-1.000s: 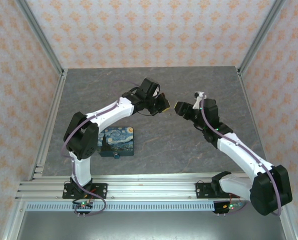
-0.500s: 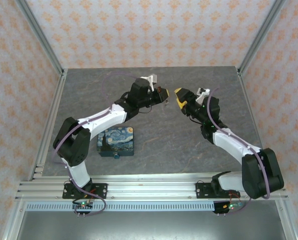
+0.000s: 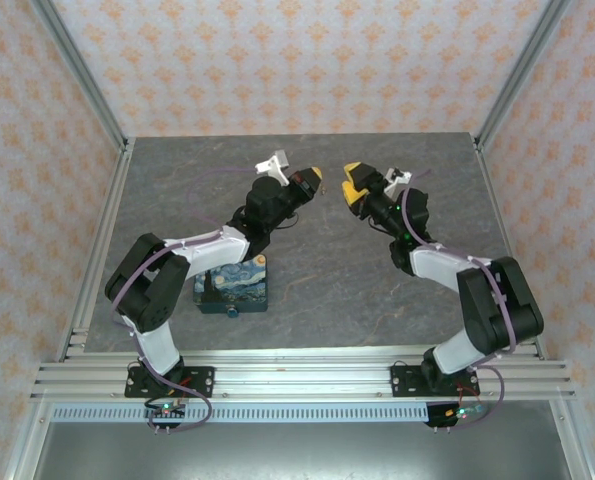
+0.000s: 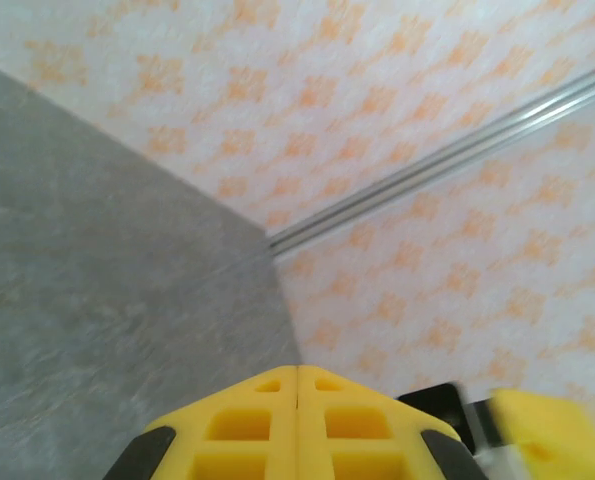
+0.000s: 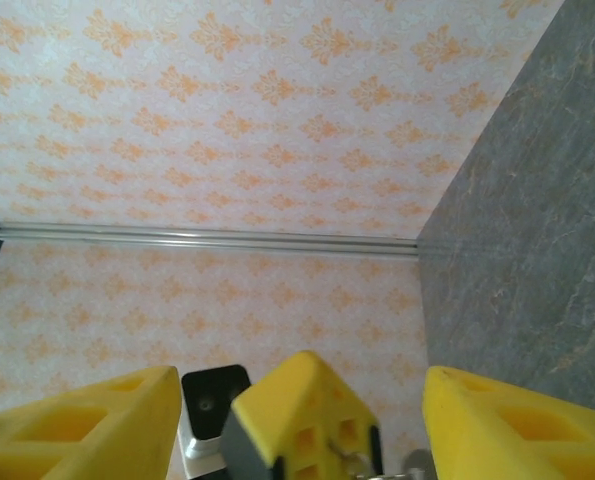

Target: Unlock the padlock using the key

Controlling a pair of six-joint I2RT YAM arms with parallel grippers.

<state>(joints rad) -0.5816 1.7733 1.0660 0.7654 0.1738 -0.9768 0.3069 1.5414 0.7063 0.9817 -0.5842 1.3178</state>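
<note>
The left tool [image 3: 314,173] is clenched, its yellow fingers [image 4: 247,430] pressed flat together, held over the far half of the grey stone-patterned worktop [image 3: 377,290] and facing the right tool [image 3: 353,183], whose yellow fingers [image 5: 517,425] stand spread with nothing gripped between them (the two tips are near, yet apart). Well back toward the arm bases, the tiny teal-blue padlock [image 3: 234,311] sits at the near edge of the blue-and-yellow starry-night painted box [image 3: 239,285], which lies flat on the worktop beside the left arm [image 3: 202,245].
</note>
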